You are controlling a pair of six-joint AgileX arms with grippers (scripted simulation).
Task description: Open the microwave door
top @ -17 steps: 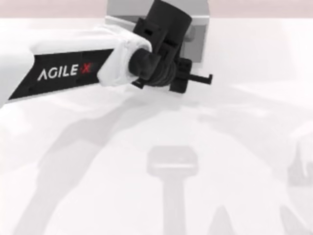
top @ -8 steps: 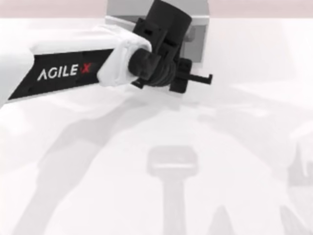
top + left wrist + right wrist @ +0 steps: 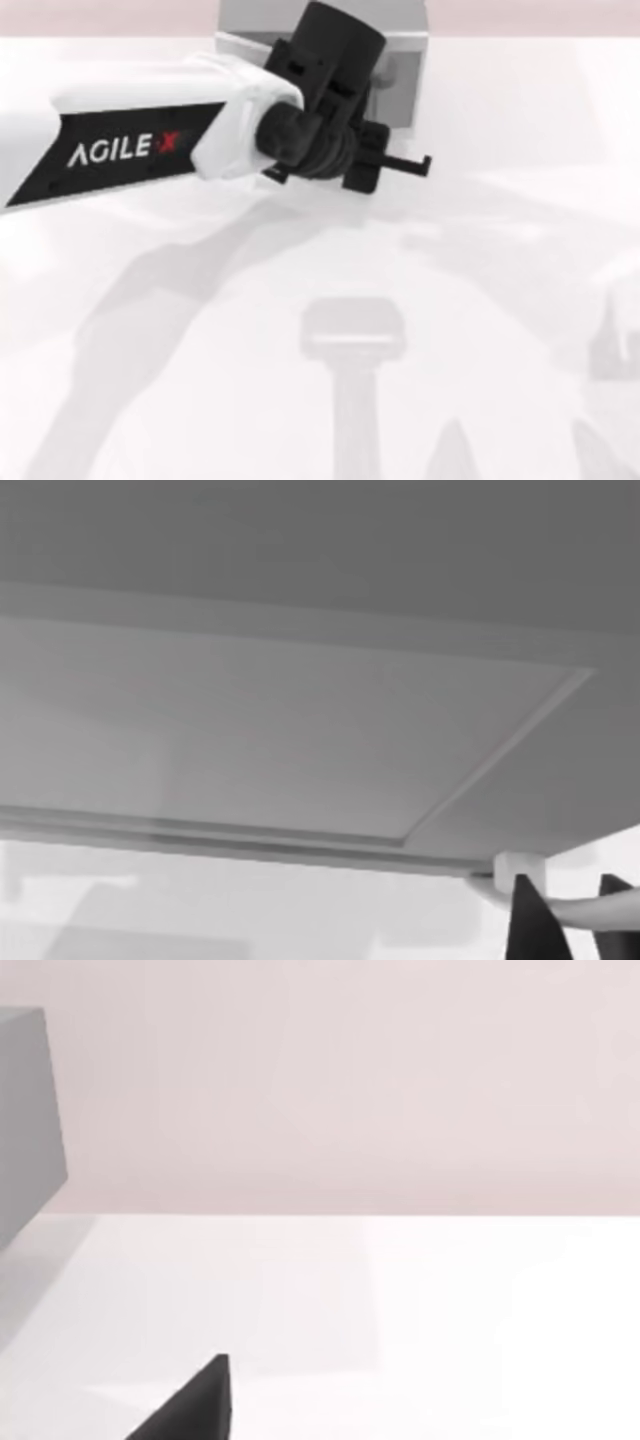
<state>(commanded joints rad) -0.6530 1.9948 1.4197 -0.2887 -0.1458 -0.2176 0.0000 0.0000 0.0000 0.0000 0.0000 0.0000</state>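
The grey microwave stands at the table's far edge in the top view. My left gripper sits right at its front. In the left wrist view the microwave door, a framed panel with a large grey window, fills most of the picture. Its pale bar handle runs between the two dark fingers of my left gripper, which is shut on it beside the white handle mount. My right gripper is parked off to the right, away from the microwave.
The white table stretches in front of the microwave, crossed only by arm shadows. A pinkish wall rises behind the table.
My left arm and its gripper have shifted slightly to the left, still holding the handle. The right arm has not moved.
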